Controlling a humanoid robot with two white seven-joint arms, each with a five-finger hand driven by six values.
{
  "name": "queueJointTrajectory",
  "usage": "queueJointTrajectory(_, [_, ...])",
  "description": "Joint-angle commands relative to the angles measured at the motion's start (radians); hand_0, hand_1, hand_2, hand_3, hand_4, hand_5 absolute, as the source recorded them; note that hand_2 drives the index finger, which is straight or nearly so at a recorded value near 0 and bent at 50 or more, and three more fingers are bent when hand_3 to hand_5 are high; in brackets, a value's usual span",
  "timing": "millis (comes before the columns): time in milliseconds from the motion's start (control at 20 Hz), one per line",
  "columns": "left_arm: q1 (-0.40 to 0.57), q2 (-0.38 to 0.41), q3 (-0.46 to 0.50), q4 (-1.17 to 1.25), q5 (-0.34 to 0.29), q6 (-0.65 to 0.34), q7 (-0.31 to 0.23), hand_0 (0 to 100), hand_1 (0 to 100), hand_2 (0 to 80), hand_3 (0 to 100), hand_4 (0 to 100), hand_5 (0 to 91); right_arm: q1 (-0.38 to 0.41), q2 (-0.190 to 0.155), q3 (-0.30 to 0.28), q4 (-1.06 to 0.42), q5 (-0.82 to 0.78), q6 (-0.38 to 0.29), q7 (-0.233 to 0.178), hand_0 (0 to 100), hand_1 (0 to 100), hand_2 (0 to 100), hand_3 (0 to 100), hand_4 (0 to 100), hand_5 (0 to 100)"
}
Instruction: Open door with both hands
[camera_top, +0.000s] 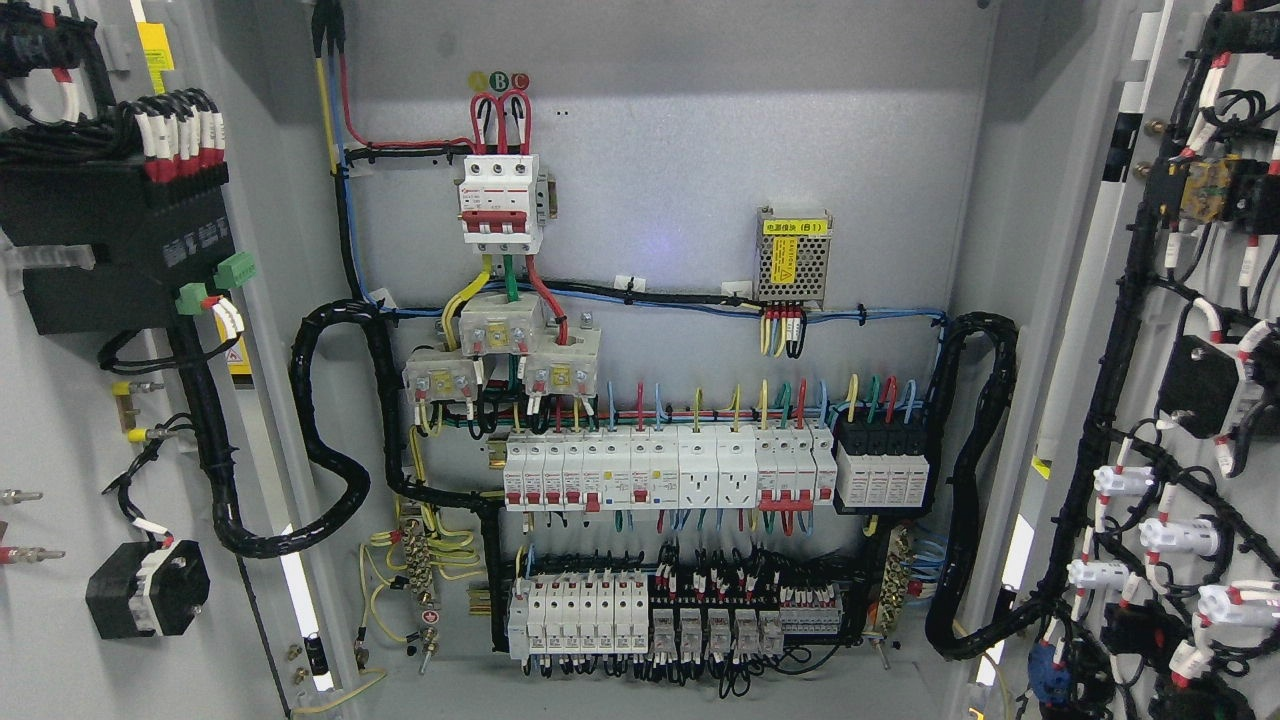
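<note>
Since neither hand shows, their state cannot be told. Near, the left door (60, 420) and right door (1190, 400) stand swung wide at either edge; far between them, the breakers (660, 470) lie exposed. Opening looks done.

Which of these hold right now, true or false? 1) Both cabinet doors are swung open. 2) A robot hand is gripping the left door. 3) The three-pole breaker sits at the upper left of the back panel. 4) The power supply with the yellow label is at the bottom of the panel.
1) True: the left door and right door stand open, wiring exposed.
2) False: no robot hand is in view.
3) True: the three-pole breaker is at the upper left.
4) False: the power supply is at the upper right, above the breaker rows.
</note>
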Motion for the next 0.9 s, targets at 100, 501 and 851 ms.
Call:
queueJointTrajectory(100, [0.028,0.055,0.127,-0.298,-0.001,-0.084,-0.004,12,56,0.0,0,0,0.0,0.010,-0.028,-0.106,-0.046,-0.004,-0.010,-0.029,0,50,4,0,0,0])
queueJointTrajectory(501, [0.085,0.028,0.246,-0.305,0.001,-0.211,-0.120,12,56,0.0,0,0,0.0,0.004,-0.028,-0.140,-0.046,-0.009,-0.017,-0.031,0,50,4,0,0,0])
queueJointTrajectory(851, [0.085,0.007,0.355,-0.298,0.028,-0.208,-0.122,12,56,0.0,0,0,0.0,0.004,-0.028,-0.141,-0.046,-0.019,-0.011,-0.031,0,50,4,0,0,0])
